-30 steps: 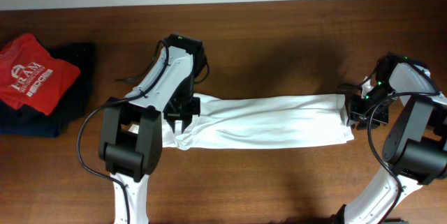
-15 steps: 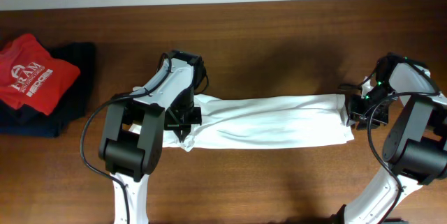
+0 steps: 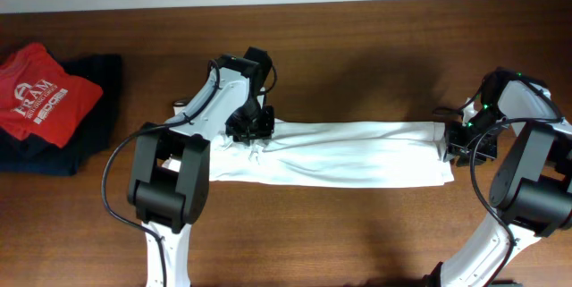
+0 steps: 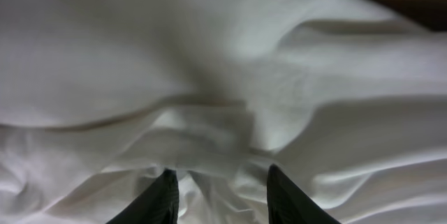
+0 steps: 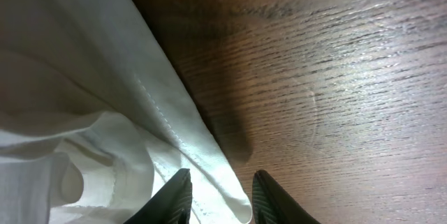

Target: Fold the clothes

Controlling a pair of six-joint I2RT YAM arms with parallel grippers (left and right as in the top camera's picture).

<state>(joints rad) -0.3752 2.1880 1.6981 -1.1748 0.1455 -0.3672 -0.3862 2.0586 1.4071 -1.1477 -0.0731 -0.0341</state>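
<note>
The white T-shirt (image 3: 357,153) lies stretched into a long wrinkled band across the middle of the table. My left gripper (image 3: 255,126) is at its left end, on the upper edge, and is letting go of a bunch of fabric. In the left wrist view the shirt (image 4: 209,56) fills the frame and folds sit between the fingers (image 4: 220,175). My right gripper (image 3: 456,144) is part open at the right end. In the right wrist view a stitched hem of the shirt (image 5: 70,77) runs between the fingers (image 5: 220,178). No print is visible.
A red shirt with white lettering (image 3: 40,90) lies on a dark folded garment (image 3: 94,126) at the far left of the brown wooden table (image 3: 357,63). Cables hang by the left arm.
My left gripper has moved down and to the right with the shirt's left end. The loose lower-left fold has flattened out. The right arm has not moved.
</note>
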